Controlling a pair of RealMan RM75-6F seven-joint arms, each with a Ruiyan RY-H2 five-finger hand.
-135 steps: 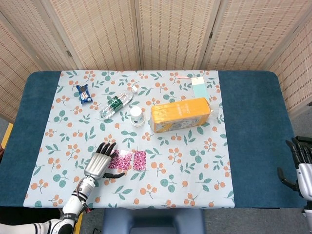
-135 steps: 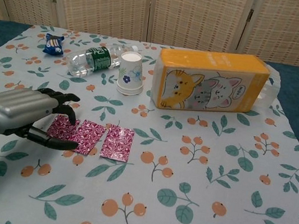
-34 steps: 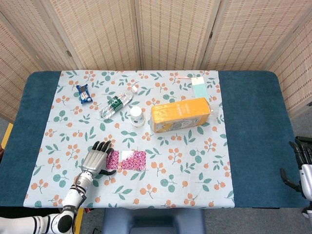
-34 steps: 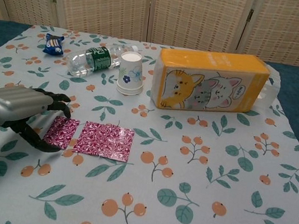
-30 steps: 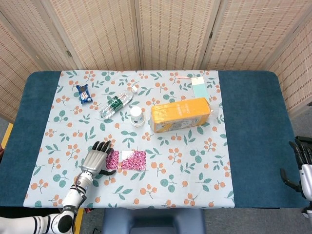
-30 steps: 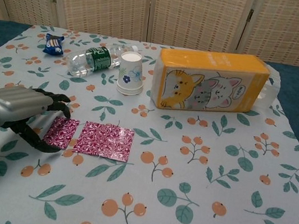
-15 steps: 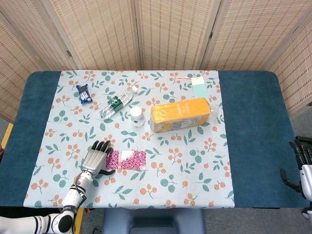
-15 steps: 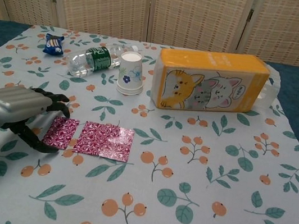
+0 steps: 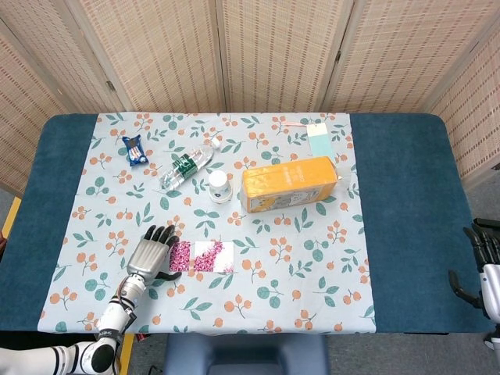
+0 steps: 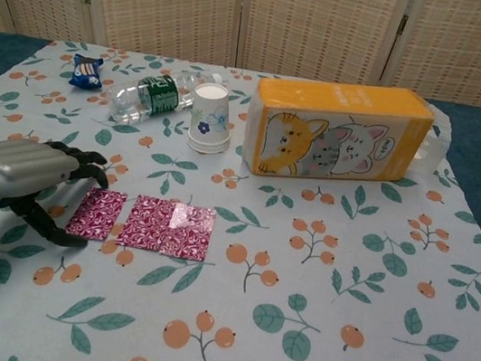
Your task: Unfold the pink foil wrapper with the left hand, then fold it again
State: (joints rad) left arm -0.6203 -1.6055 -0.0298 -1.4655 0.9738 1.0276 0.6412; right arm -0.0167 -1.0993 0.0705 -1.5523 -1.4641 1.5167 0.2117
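Chest view: my left hand [image 10: 18,171] is empty, fingers [image 10: 79,160] curled loosely and apart, tips just beside the leftmost pink card. Three separate pink patterned cards lie flat in a row on the cloth [image 10: 317,275], extending rightward from my fingers. Right hand [image 9: 483,266] hangs well apart, off the table edge; grasp state unclear. Judgement: nothing to refold.

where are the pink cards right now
The three pink patterned cards lie flat on the floral tablecloth at the near left of the chest view, just right of the left hand and in front of the paper cup.
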